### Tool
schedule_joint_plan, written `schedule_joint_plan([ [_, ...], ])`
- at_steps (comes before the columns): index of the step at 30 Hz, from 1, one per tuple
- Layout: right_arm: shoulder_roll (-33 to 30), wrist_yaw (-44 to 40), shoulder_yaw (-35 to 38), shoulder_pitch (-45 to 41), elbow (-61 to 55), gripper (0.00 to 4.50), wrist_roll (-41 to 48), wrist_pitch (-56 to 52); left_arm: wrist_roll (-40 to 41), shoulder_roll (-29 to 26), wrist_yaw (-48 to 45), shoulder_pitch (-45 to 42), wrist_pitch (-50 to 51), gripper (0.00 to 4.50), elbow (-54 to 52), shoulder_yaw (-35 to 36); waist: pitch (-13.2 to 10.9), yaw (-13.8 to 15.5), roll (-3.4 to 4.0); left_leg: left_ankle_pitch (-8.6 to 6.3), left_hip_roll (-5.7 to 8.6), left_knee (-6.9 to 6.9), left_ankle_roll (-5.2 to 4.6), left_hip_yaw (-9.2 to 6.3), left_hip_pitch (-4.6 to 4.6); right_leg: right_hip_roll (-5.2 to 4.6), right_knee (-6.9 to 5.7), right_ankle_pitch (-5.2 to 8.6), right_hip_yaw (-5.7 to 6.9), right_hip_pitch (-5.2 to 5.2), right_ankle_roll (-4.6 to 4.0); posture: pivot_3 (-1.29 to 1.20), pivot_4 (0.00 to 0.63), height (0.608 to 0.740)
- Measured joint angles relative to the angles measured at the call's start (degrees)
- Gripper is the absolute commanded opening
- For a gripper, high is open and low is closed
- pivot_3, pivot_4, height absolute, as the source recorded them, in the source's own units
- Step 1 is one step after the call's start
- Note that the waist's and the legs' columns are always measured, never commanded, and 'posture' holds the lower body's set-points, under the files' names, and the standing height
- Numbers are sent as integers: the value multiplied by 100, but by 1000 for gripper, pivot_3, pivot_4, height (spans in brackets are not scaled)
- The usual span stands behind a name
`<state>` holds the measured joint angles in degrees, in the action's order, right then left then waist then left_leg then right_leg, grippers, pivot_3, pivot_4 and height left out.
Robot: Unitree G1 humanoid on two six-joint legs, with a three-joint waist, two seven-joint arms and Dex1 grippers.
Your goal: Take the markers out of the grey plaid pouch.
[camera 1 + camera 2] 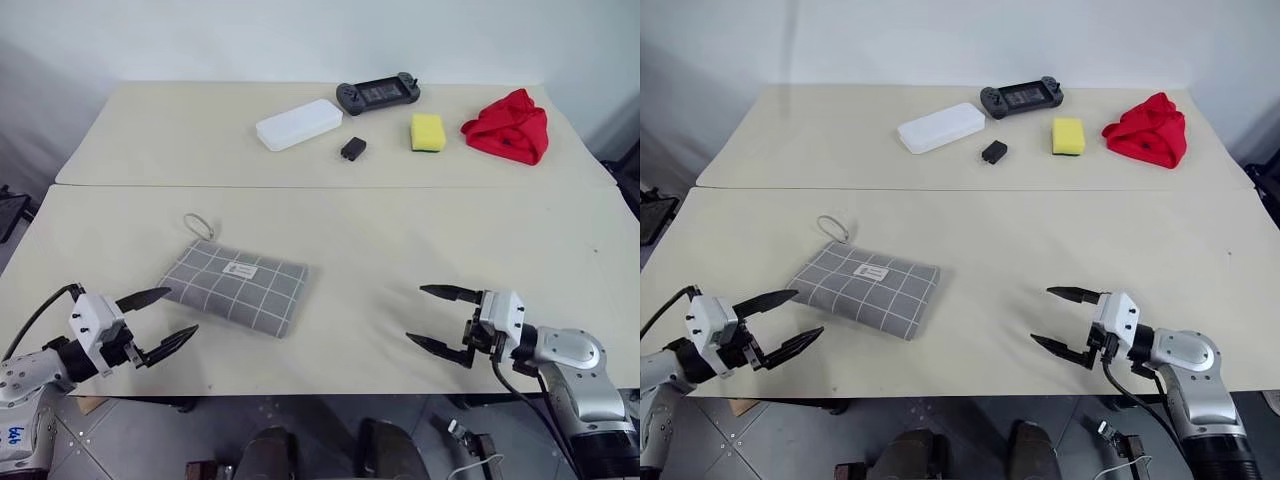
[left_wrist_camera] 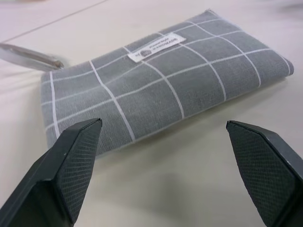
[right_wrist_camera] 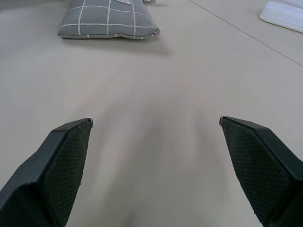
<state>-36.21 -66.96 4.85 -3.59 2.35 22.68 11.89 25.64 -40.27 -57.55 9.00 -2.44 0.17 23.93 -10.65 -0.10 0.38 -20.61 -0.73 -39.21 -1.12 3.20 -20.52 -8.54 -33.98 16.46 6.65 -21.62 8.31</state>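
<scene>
The grey plaid pouch [image 1: 236, 287] lies flat on the near table [image 1: 400, 250], toward its near left corner, closed, with its small white label [image 1: 241, 269] facing up and its thin cord loop [image 1: 199, 225] trailing off the end that points toward the far edge. The left gripper [image 1: 160, 322] hovers at the near edge, just beside the pouch's left end, its two black fingers spread wide and holding nothing; in the left wrist view the pouch sits just beyond the fingertips [image 2: 78, 161], not touching them. The right gripper [image 1: 432, 318] hangs over the near right part of the table, well apart from the pouch, its fingers likewise spread with bare tabletop between them. On the far table, along its far edge, rest a plain white oblong case [image 1: 298, 124], a black handheld game controller [image 1: 377, 94], a small black block [image 1: 352, 149], a yellow sponge [image 1: 428, 132] and a crumpled red cloth [image 1: 508, 127].
</scene>
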Motion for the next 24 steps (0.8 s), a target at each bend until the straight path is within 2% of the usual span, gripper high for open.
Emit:
schedule_joint_plan([
  [4, 8, -47, -30, -39, 4, 4500, 1, -51, 279, -16, 15, 78, 424, 4479, -194, 67, 0, -4, 0, 0, -2, 0, 0, 0, 0, 0, -1, 0, -1, 0, 0, 0, 150, 740],
  [5, 18, -42, -71, -87, 0, 4320, 6, -125, 547, -93, -25, 109, 812, 4494, -246, 101, 0, -3, 0, 0, -2, 0, 0, 0, 1, 0, -2, 0, -1, 0, 0, 0, 150, 740],
  [7, 38, -6, -211, -223, -81, 3951, 4, -318, 1058, -389, -164, 217, 1644, 4500, -286, 219, -1, -16, 0, 0, -7, 0, 1, -1, 1, 2, -2, 0, -2, -2, -1, 0, 150, 740],
  [8, 42, 59, -341, -323, -295, 3667, 5, -605, 1619, -620, -197, 223, 2463, 4500, -265, 379, -4, -31, 4, -1, -10, 0, 2, 0, 1, 2, -8, 2, -6, -7, -3, 0, 150, 740],
  [10, 58, 178, -594, -586, -771, 2934, 31, -1094, 2392, -937, -183, 67, 3587, 4500, -160, 707, -7, -41, 9, -1, -11, 0, 3, 0, 2, 2, -13, 4, -8, -11, -6, 0, 150, 740],
  [12, 98, 314, -928, -928, -1313, 2317, 42, -1622, 2761, -1284, -87, -237, 4494, 4500, 121, 781, -8, -28, 12, -1, -9, 0, 4, -1, 3, 3, -15, 5, -8, -12, -8, 0, 150, 740],
  [15, 266, 553, -1433, -1336, -1757, 1329, -97, -2246, 2827, -1419, 240, -1061, 5309, 4500, 981, 718, -7, 16, 7, -2, -2, 1, 6, -5, 0, 5, -18, 5, -4, -15, -10, 0, 150, 740],
  [19, 538, 772, -2028, -1649, -1798, 30, -439, -2617, 2579, -1415, 542, -2212, 5577, 4500, 1992, 461, 5, 23, -15, -3, 21, 1, 4, -5, -14, 3, -29, 5, -4, -33, -9, 0, 150, 740],
  [22, 1032, 1020, -2704, -2065, -1418, 30, -1016, -2717, 2010, -1282, 802, -3444, 5481, 4500, 3001, -61, 14, -17, -33, -1, 46, 1, 7, 19, -19, 1, -61, 6, 2, -63, -10, 0, 150, 740],
  [24, 1245, 1254, -2960, -2229, -997, 30, -1389, -2731, 1781, -1166, 716, -3798, 5672, 4500, 3260, -480, 17, -64, -38, -1, 51, 1, 6, 53, -29, -7, -90, 6, 4, -95, -10, 0, 150, 740],
])
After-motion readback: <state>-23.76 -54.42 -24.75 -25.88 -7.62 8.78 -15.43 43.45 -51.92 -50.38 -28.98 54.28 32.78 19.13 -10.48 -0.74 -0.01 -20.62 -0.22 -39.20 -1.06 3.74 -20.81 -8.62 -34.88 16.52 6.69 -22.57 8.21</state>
